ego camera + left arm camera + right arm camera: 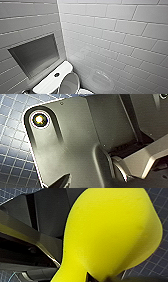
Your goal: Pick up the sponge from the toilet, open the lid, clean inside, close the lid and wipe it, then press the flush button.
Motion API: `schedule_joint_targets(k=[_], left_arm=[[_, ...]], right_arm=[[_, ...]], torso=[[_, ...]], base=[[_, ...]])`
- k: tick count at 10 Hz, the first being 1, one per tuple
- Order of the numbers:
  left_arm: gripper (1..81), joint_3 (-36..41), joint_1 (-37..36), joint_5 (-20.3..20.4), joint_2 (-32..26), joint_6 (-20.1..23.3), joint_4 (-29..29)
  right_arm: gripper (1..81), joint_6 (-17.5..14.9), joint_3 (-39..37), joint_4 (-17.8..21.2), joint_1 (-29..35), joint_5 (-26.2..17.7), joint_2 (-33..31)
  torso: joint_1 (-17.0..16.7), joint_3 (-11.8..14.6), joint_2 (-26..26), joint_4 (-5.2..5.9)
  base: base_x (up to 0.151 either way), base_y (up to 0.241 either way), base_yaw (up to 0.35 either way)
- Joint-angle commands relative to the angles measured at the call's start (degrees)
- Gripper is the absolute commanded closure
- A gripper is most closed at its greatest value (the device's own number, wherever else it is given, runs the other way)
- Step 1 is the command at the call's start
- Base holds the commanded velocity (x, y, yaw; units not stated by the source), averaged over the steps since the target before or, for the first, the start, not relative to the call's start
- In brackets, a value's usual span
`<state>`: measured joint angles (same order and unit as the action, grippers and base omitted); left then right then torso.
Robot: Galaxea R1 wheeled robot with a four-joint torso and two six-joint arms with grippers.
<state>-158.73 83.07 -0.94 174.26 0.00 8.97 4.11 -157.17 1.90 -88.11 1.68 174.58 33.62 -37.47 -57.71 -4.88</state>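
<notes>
The white toilet [50, 82] stands in the corner at the bottom of the head view. On its flat tank top sits the dark round flush button [56, 74]. The lid [71, 83] stands raised against the tank, and a bit of the bowl rim [85, 91] shows below it. In the right wrist view the bright yellow sponge [110, 230] looms large, pinched narrow at one end where my right gripper [82, 274] is shut on it. My left gripper is open.
White brick-tiled walls meet in a corner behind the toilet. A recessed niche [36, 55] is set in the left wall above the tank. Small dark blue floor tiles [12, 144] lie under both wrists.
</notes>
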Motion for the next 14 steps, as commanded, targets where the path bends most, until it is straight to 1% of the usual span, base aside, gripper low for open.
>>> schedule_joint_targets(k=[1,2,3,4,5,6,7,8,9,10,12,13,14], left_arm=[[1.0,0.0,-1.19,-3.81,-0.05,0.26,-0.8],[1.0,0.0,-1.19,-3.81,-0.14,0.26,-0.71],[1.0,0.0,-1.19,-3.81,-0.14,0.26,-0.71],[1.0,0.0,-1.19,-3.81,-0.14,0.26,-0.8],[1.0,0.0,-1.19,-3.81,-0.14,0.26,-0.71],[1.0,0.0,-1.19,-3.81,-0.14,0.26,-0.71],[1.0,0.0,-1.19,-3.81,-0.14,0.26,-0.8],[1.0,0.0,-1.19,-3.81,-0.14,0.26,-0.71],[1.0,0.0,-1.11,-3.9,-0.14,0.26,-0.71],[1.0,0.0,-0.85,-4.59,-0.05,0.35,-0.62],[1.0,0.0,0.64,-4.69,-0.67,0.35,-0.62],[1.0,0.0,1.44,-4.6,-0.93,0.44,-0.54],[1.0,0.0,1.53,-4.69,-0.93,0.35,-0.62]], right_arm=[[81.1,0.02,0.03,0.65,0.43,-4.14,-0.09],[81.1,-0.07,0.12,0.3,0.43,-4.14,-0.09],[81.1,0.02,0.12,0.21,0.44,-4.14,-0.09],[81.1,-0.07,0.12,0.38,0.44,-4.14,-0.09],[81.1,0.02,0.04,0.47,0.43,-4.14,-0.09],[81.1,0.02,0.04,0.65,0.61,-4.14,-0.17],[81.1,0.02,-0.14,0.82,0.61,-4.06,-0.17],[81.1,0.46,-0.06,0.91,0.78,-3.53,-0.78],[81.1,0.64,0.73,1.17,1.48,-2.65,-1.75],[81.1,0.73,3.43,1.17,2.45,-2.13,-3.41],[81.1,0.73,12.6,1.17,4.74,-1.51,-8.96],[81.1,1.07,19.31,1.26,5.7,1.45,-13.32],[81.1,2.22,24.12,1.97,6.84,3.5,-16.43]], torso=[[0.0,0.0,0.0,1.43],[0.0,0.0,0.0,5.57],[0.0,0.0,0.0,6.02],[0.0,0.0,0.0,7.24],[0.0,0.0,0.0,9.11],[0.0,0.0,0.0,8.79],[0.0,0.0,0.0,7.53],[0.0,0.0,0.0,9.04],[0.0,0.0,0.0,9.7],[0.0,0.0,0.0,9.65],[0.0,0.0,0.0,9.63],[0.0,0.0,0.0,9.63],[0.0,0.0,0.0,9.63]], base=[[0.0,0.0,0.0],[0.0,0.0,0.0],[0.0,0.0,0.0],[0.0,0.0,0.0],[0.0,0.0,0.0],[0.0,0.0,0.0],[0.0,0.0,0.0],[0.0,0.0,0.0],[0.0,0.0,0.0],[0.0,0.0,0.0],[0.0,0.0,0.0],[0.0,0.0,0.0],[0.0,0.0,0.0]])
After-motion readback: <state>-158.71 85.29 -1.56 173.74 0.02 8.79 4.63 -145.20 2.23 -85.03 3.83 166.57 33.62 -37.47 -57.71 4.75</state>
